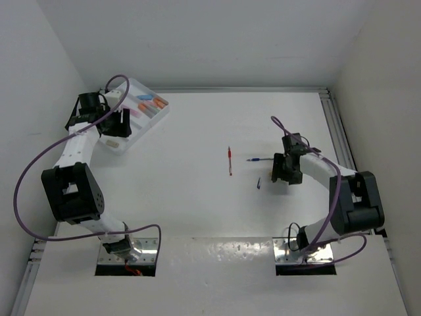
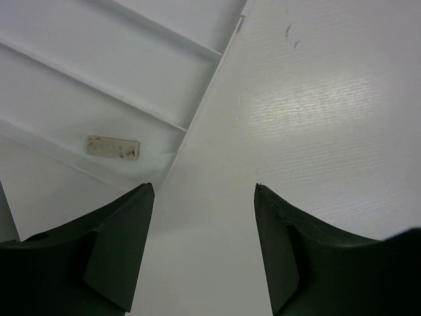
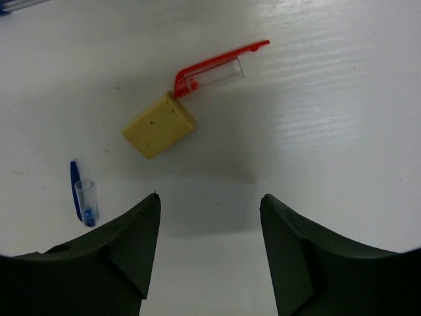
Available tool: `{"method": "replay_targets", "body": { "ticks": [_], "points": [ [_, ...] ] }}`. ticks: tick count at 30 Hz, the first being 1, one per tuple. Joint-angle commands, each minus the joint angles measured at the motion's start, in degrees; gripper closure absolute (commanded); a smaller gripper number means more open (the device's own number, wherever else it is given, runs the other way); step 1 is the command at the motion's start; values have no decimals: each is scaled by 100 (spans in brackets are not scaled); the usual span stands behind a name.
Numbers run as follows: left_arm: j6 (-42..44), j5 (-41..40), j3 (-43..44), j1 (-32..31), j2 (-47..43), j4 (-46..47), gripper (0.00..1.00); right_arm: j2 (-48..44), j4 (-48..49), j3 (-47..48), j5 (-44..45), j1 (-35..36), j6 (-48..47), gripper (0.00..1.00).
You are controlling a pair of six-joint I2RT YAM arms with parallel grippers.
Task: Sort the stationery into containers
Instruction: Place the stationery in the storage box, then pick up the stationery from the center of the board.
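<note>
The white tray (image 1: 146, 125) with long compartments sits at the far left. Several coloured markers (image 1: 150, 102) lie in its far end. My left gripper (image 1: 118, 122) hangs open and empty over the tray's near corner (image 2: 131, 59). A beige eraser (image 2: 113, 147) lies in a compartment just ahead of its left finger. My right gripper (image 3: 209, 196) is open above the table at the right, holding nothing. Ahead of it lie a yellow eraser (image 3: 159, 125), a red pen cap (image 3: 214, 71) touching that eraser, and a blue pen cap (image 3: 82, 195). A red pen (image 1: 229, 160) and a blue pen (image 1: 258, 159) lie mid-table.
White walls close in the table on the left, back and right. A metal rail (image 1: 332, 122) runs along the right edge. Purple cables loop off both arms.
</note>
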Motion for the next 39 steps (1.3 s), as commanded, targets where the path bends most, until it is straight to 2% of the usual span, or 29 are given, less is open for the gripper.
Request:
{"method": "replay_targets", "body": {
  "ticks": [1,12,19,32,33,39],
  "points": [
    [-4,-45,-26,-75,-276,157,31,123,483,262,-38,126,348,38],
    [-39,-62,79,-119,-206,131,31,1054,668,781,-90,214,348,34],
    [-39,-89,27,-146,-188,130,31,1371,703,852,-301,196,94,39],
    [-57,78,-96,-172,-232,174,31,1231,572,693,-451,170,-100,60],
    [-30,113,-113,-172,-250,192,31,1196,554,693,-546,179,-126,66],
    [172,473,-96,-190,-461,333,31,853,387,790,-898,231,-240,84]
  ]
}}
